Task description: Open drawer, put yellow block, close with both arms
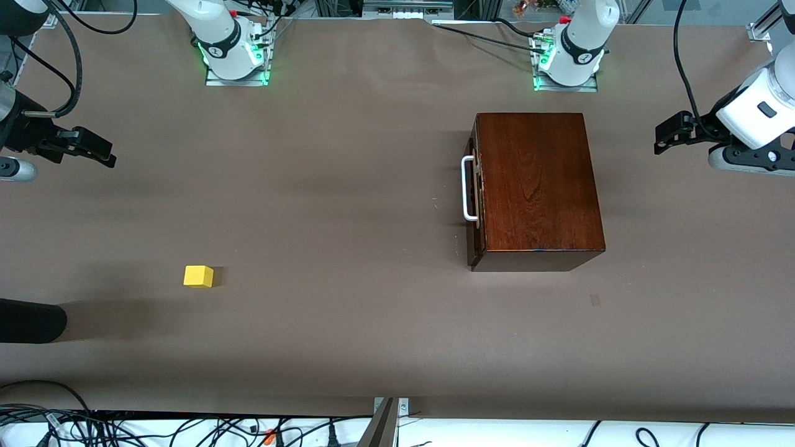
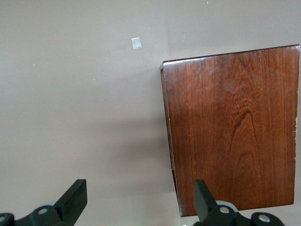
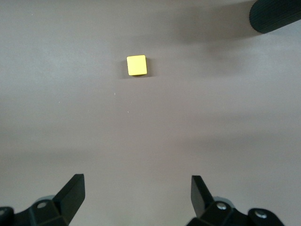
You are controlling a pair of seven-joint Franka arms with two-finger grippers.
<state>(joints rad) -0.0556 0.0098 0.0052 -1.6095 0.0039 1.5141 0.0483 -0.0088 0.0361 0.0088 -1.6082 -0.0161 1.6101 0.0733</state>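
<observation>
Front view: no readable brand or writing shows on the box, the block or the arms. The wooden box (image 1: 537, 189) sits toward the left arm's end of the table (image 1: 348, 186), its top plain glossy grain. The drawer (image 1: 476, 198) is shut, its white handle (image 1: 467, 189) facing 9 o'clock, toward the right arm's end. The yellow block (image 1: 198, 276) lies well apart from the box, at about 8 o'clock from it and nearer the front camera, with bare brown table on all its sides. A small pale mark (image 1: 595, 300) lies at 5 o'clock from the box. The left gripper (image 1: 667, 135) hangs at 3 o'clock of the box, off its edge; the right gripper (image 1: 93, 149) hangs at 11 o'clock from the block.

Left wrist view: the left gripper's fingers (image 2: 75, 200) are spread wide apart, holding nothing, above the table beside the box's edge.

Right wrist view: the right gripper's fingers (image 3: 73, 193) are likewise spread and empty. The block is at 12 o'clock between them, farther off. A dark rounded object (image 3: 275, 16) sits at 2 o'clock.
</observation>
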